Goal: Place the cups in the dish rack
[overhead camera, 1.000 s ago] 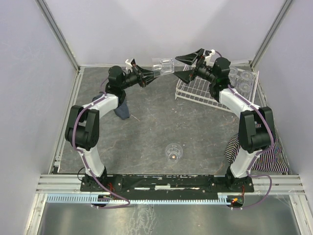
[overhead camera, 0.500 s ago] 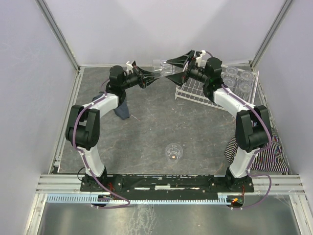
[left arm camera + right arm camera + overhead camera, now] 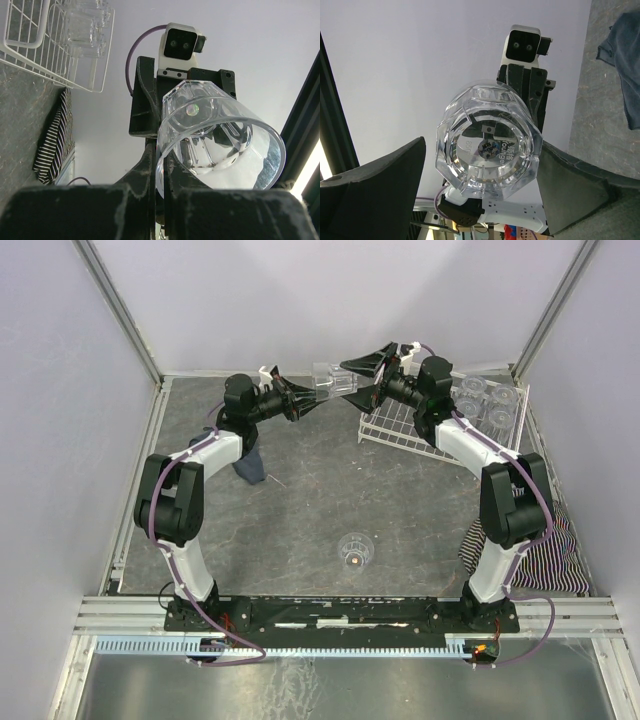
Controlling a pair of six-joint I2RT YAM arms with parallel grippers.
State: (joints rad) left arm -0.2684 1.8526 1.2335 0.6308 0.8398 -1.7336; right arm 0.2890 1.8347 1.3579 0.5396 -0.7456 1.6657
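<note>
My left gripper [image 3: 312, 392] is shut on the rim of a clear faceted cup [image 3: 332, 377] and holds it in the air on its side at the back of the table. In the left wrist view the fingers [image 3: 150, 167] pinch the cup's wall [image 3: 215, 140]. My right gripper [image 3: 362, 380] is open, one finger on each side of the cup's base [image 3: 490, 145], with a gap showing on the left side. The white wire dish rack [image 3: 405, 430] stands at the back right with several cups [image 3: 490, 400] in it. Another cup [image 3: 354, 550] stands on the table in front.
A dark blue cloth [image 3: 250, 466] lies under the left arm and also shows in the right wrist view [image 3: 625, 65]. A striped cloth [image 3: 540, 560] lies at the near right by the right arm's base. The rack's corner [image 3: 30, 45] shows in the left wrist view.
My right gripper has moved left, and its open fingers now stand around the base of the cup held by my left gripper. The left gripper has hardly moved.
</note>
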